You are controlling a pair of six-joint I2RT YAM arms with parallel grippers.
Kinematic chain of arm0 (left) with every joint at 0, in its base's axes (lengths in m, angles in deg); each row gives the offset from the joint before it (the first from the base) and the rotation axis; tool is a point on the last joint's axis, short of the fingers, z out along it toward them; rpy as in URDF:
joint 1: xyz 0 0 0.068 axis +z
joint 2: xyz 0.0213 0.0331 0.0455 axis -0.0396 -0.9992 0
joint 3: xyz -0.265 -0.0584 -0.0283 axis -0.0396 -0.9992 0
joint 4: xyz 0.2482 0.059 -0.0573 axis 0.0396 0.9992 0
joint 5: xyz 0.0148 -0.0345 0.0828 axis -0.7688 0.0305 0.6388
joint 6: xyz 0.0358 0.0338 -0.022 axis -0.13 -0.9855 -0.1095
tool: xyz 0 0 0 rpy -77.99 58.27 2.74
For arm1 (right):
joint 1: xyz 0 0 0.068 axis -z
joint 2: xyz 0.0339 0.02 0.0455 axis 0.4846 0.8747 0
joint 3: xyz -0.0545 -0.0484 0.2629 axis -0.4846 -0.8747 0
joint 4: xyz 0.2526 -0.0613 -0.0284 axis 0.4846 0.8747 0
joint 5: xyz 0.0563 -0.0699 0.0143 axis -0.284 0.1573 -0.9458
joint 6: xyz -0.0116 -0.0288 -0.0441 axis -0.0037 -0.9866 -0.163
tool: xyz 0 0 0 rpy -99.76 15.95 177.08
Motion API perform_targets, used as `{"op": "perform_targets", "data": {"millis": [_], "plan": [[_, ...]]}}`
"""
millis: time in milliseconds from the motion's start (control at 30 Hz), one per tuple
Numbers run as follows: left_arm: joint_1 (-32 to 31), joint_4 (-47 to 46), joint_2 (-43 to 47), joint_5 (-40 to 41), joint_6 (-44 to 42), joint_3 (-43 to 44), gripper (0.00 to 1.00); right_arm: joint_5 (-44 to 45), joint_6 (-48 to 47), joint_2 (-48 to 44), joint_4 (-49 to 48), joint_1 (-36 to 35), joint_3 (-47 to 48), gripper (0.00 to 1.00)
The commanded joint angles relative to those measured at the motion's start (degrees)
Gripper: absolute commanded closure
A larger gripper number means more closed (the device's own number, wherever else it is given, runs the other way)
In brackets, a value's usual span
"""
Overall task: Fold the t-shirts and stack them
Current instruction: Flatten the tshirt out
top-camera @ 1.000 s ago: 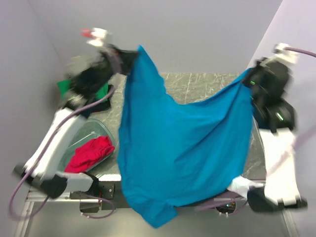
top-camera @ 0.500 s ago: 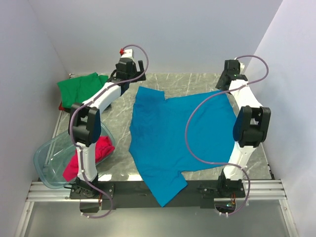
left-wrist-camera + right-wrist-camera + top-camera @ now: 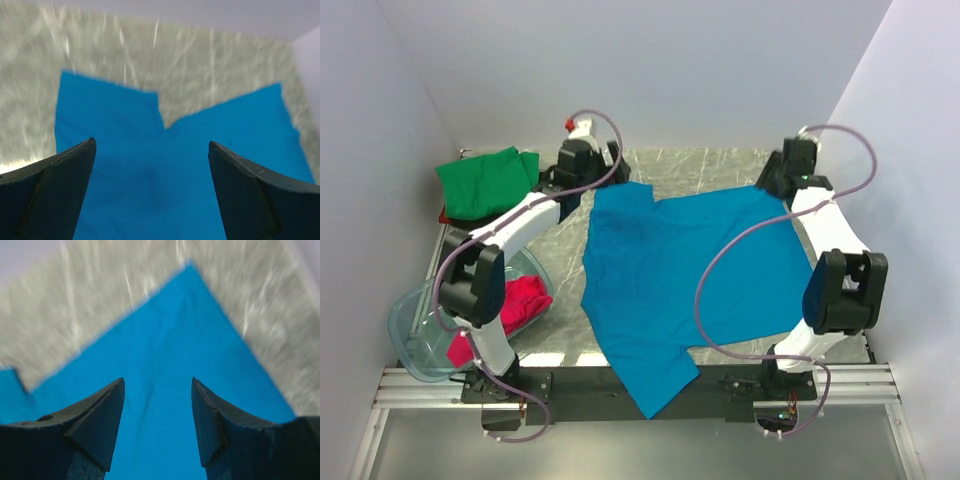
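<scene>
Blue t-shirt (image 3: 680,270): aloft a second earlier, lay flat on the desk (image 3: 710,162). Left tool (image 3: 150,147) gaped wide, right tool (image 3: 157,382) parted, both empty. Folding could start.

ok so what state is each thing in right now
blue shirt: unfolded, spread flat on the table, near end draped over the near edge
green shirt: loosely folded, at the far left corner
red shirt: crumpled, inside the bin
bin: at the near left, holding only the red shirt
left gripper: open, empty, over the blue shirt
right gripper: open, empty, over the blue shirt
</scene>
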Motion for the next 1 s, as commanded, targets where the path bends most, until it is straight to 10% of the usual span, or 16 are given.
{"op": "perform_targets", "data": {"millis": [0,967], "plan": [[0.0,-1.1,-2.7,-5.9,3.7,-4.2,0.01,-5.6,0.1,1.8,-0.4,0.1,-4.9,0.38],[5.8,4.9,-27.1,-19.5,9.8,10.3,0.01,-14.1,2.7,21.3,3.5,-9.7,4.3,0.44]]}}
